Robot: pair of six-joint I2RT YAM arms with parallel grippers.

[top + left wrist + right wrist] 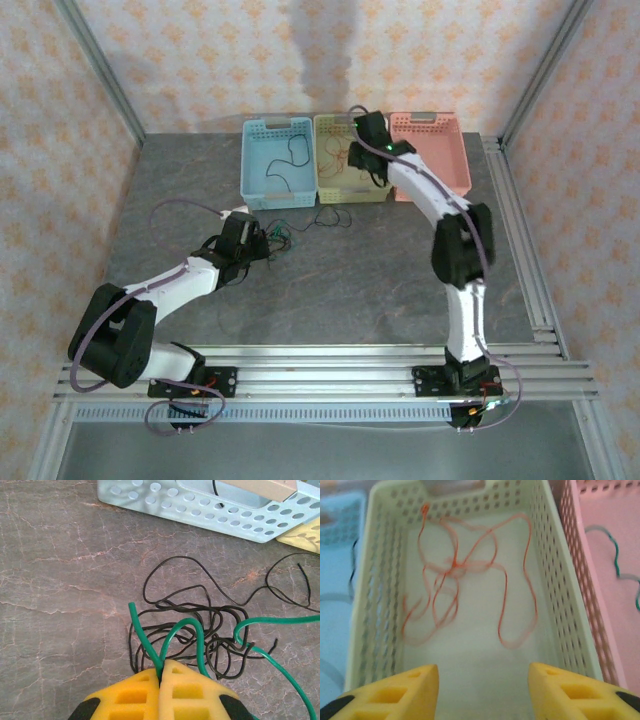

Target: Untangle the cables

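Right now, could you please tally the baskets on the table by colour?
Blue basket: 1
Yellow-green basket: 1
Pink basket: 1
Total: 3

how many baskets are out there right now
3, in a row at the far side: blue basket on the left, yellow-green basket in the middle, pink basket on the right.

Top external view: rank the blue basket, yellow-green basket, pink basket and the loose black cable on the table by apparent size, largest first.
1 to 3. Pink basket, blue basket, yellow-green basket: too alike to rank; the right arm hides part of the yellow-green one.
4. Black cable: far smaller.
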